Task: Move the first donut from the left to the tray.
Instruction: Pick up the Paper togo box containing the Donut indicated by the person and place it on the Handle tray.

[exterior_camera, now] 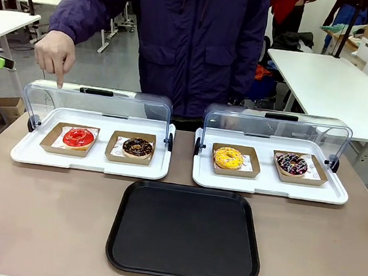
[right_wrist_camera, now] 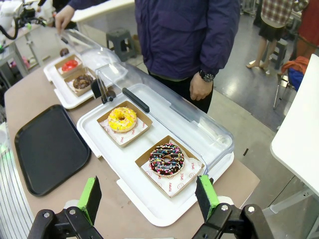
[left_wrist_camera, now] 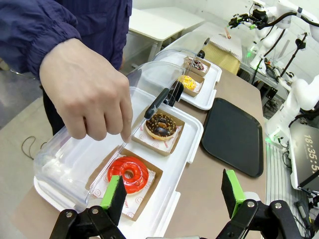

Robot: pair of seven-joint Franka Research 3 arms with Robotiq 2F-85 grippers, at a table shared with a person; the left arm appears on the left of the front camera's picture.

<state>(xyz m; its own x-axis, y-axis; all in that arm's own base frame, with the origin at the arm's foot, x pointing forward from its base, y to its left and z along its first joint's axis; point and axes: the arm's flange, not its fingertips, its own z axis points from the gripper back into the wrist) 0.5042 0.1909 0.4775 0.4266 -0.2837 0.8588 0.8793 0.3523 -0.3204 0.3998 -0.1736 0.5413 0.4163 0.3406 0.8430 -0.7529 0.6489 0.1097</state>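
Red-glazed glossy ring donut, in its shallow brown cardboard holder lined with white paper, lies just beyond the left jaws in the left wrist view. It sits at about ten o'clock from the gap between them, partly behind one green pad. Those jaws stand wide and empty. We judge the left arm much the nearer. The right jaws, equally wide and empty, hang short of the sprinkled chocolate donut at the row's other end. A ring has no long axis, so we think a grip across it from any angle would serve.

On the brown surface the large flat black plastic tray sits bare at six o'clock. The red donut is at ten o'clock from it, in the left white tray.

We count:
- four donuts, each in its own holder: red, chocolate-brown, yellow and sprinkled
- two white trays, the right one holding the last two donuts
- two clear domed lids, both raised
- one black tray

Farthest off, the person's hand is at the left lid's edge, at twelve o'clock from the red donut, with one finger pointing down. We judge it may crowd the approach.
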